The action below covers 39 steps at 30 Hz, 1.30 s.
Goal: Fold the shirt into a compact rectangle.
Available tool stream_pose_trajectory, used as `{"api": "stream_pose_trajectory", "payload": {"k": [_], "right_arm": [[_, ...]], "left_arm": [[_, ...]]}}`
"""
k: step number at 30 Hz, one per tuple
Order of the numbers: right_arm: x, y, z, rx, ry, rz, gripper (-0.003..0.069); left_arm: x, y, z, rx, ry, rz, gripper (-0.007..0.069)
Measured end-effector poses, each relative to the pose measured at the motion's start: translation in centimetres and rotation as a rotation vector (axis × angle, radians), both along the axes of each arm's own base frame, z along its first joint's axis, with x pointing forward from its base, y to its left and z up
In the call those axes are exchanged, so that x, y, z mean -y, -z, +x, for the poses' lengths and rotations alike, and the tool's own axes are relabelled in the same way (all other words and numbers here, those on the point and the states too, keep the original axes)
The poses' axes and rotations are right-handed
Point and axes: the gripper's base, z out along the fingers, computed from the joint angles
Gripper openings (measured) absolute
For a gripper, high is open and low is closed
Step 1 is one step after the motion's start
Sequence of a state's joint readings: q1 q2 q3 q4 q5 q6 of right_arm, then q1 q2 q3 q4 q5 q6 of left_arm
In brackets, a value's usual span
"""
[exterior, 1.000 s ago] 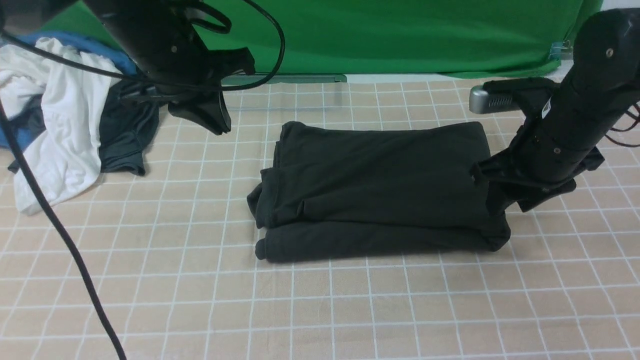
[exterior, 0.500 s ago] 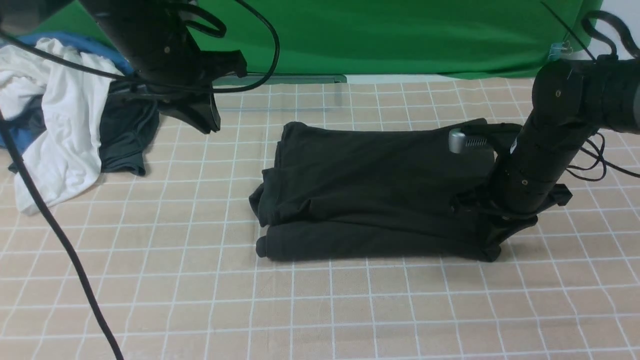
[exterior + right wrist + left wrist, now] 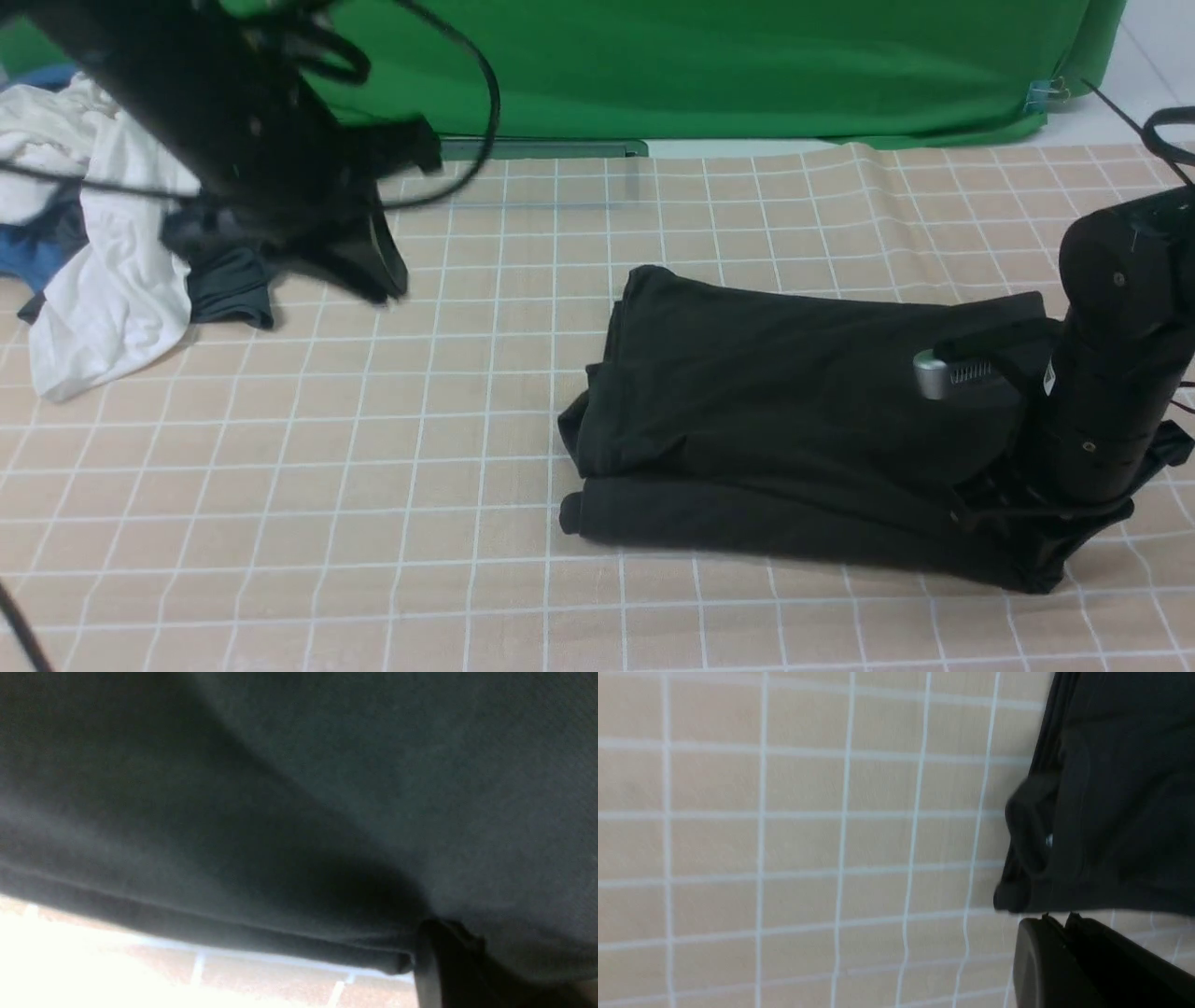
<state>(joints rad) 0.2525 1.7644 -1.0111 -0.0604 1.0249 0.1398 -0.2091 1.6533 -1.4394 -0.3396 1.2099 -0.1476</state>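
Observation:
The black shirt (image 3: 794,420) lies folded into a thick rectangle right of the table's middle, its near edge rolled. My right gripper (image 3: 1022,537) is at the shirt's near right corner, shut on bunched cloth. In the right wrist view the shirt (image 3: 327,788) fills the frame, and the cloth gathers at the right gripper (image 3: 444,935). My left gripper (image 3: 385,278) hangs shut and empty over the table at the far left, well away from the shirt. In the left wrist view the left gripper (image 3: 1057,919) shows its jaws pressed together, with the shirt's left end (image 3: 1120,788) beyond them.
A heap of clothes lies at the far left: a white garment (image 3: 103,280), a dark grey garment (image 3: 229,291) and blue cloth (image 3: 23,257). A green backdrop (image 3: 700,65) closes off the back. The checked tablecloth (image 3: 280,513) covers the table.
My right gripper has shut on the shirt's near right corner and dragged the folded shirt to the right and toward the camera. The left arm has drifted slightly left and lower.

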Motion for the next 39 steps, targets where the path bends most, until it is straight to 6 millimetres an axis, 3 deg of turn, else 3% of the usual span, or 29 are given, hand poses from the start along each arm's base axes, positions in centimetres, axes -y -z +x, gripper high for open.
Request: {"api": "stream_pose_trajectory", "payload": {"k": [5,10,17,20,25,29,33,39], "right_arm": [[0.0,-0.1,0.0,0.007,-0.001,0.0,0.01],[0.0,0.0,0.0,0.011,-0.001,0.001,0.01],[0.0,0.0,0.1,0.019,-0.001,0.004,0.01],[0.0,0.0,0.1,0.019,0.001,0.004,0.01],[0.0,0.0,0.1,0.024,0.005,0.004,0.01],[0.0,0.0,0.1,0.026,0.006,0.005,0.01],[0.0,0.0,0.1,0.028,0.007,0.006,0.01],[0.0,0.0,0.1,0.029,0.008,0.006,0.01]], "left_arm": [[3.8,5.1,-1.9,-0.054,0.071,-0.016,0.0091],[7.1,7.4,-1.8,-0.023,0.115,-0.024,0.0234],[8.5,11.2,-1.0,-0.09,0.097,-0.019,0.0451],[8.8,12.4,-0.8,-0.13,0.094,-0.029,0.0471],[9.5,13.7,-0.7,-0.183,0.085,-0.086,0.0439],[9.8,15.2,-0.6,-0.224,0.081,-0.086,0.0275],[9.8,15.4,-0.6,-0.231,0.093,-0.093,0.0096],[9.4,14.1,-1.4,-0.242,0.109,-0.079,0.0092]]}}
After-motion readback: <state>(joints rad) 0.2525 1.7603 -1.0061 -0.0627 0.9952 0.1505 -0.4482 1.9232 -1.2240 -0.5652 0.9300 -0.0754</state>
